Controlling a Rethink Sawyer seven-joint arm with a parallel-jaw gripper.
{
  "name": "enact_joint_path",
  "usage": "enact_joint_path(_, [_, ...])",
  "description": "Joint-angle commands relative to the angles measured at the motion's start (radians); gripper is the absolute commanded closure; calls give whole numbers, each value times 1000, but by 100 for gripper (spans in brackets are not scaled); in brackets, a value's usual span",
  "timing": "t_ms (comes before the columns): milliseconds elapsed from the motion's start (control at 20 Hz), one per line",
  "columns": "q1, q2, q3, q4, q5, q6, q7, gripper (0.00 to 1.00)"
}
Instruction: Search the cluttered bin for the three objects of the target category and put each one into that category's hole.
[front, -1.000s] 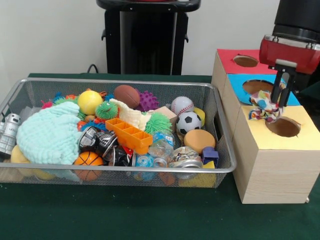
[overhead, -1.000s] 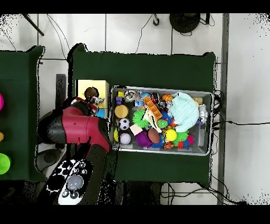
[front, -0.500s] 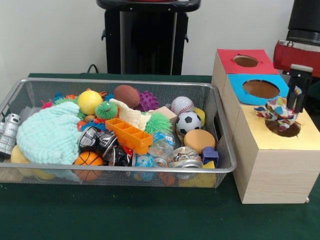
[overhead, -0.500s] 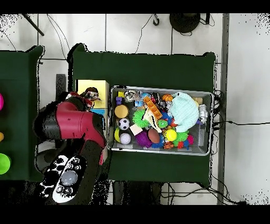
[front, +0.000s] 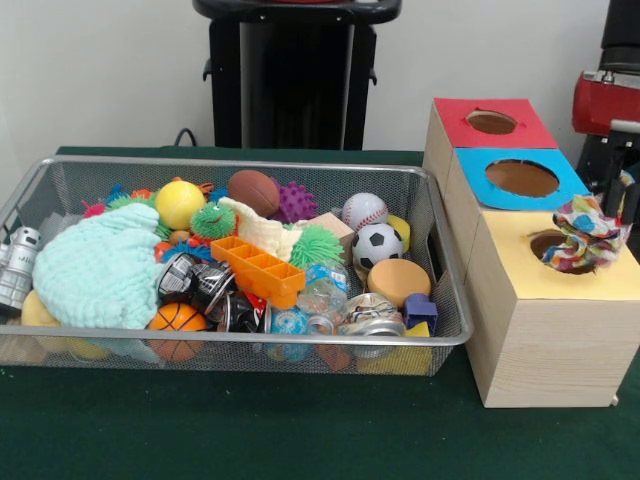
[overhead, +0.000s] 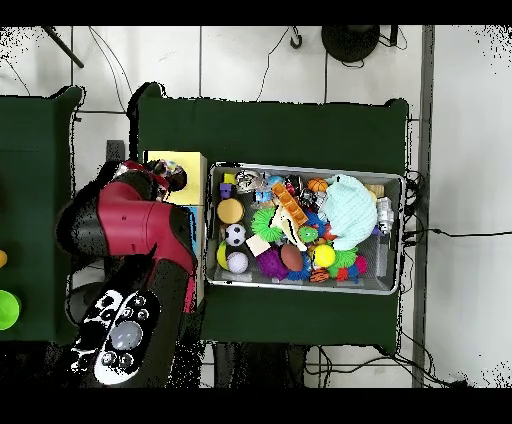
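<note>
Nearest in the front view, a wire bin (front: 445, 335) sits on the green table (front: 250, 430), crammed with toys. Along its near side lie a basketball (front: 175, 320), crushed cans (front: 205, 285), and a blue block (front: 420, 310). Behind them are a mint cloth (front: 95, 265), an orange tray (front: 258, 268), a tan disc (front: 398, 281) and a soccer ball (front: 377, 244). Toward the far wall are a baseball (front: 363, 210), a yellow ball (front: 179, 203), a football (front: 253, 191) and a purple spiky ball (front: 296, 203).

Just right of the bin stands a wooden box (front: 545, 345) with three holes on top: yellow (front: 548, 243) nearest, then blue (front: 521, 178), then red (front: 491, 122).

A patterned cloth (front: 585, 235) bunches over the right edge of the yellow hole, partly off to its side. The gripper (front: 627, 200) is at the picture's right edge, touching the cloth's far side; it is closed on the cloth.

From overhead, the red arm (overhead: 140, 235) covers most of the box, with the cloth (overhead: 170, 180) showing over the yellow top.
</note>
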Motion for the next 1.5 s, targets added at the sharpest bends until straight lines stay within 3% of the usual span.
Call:
enact_joint_path(50, [-31,31,42,-25,29,25,174,100])
enact_joint_path(1100, [-18,49,66,59,40,-27,205,100])
enact_joint_path(1500, [-16,42,62,83,28,23,187,100])
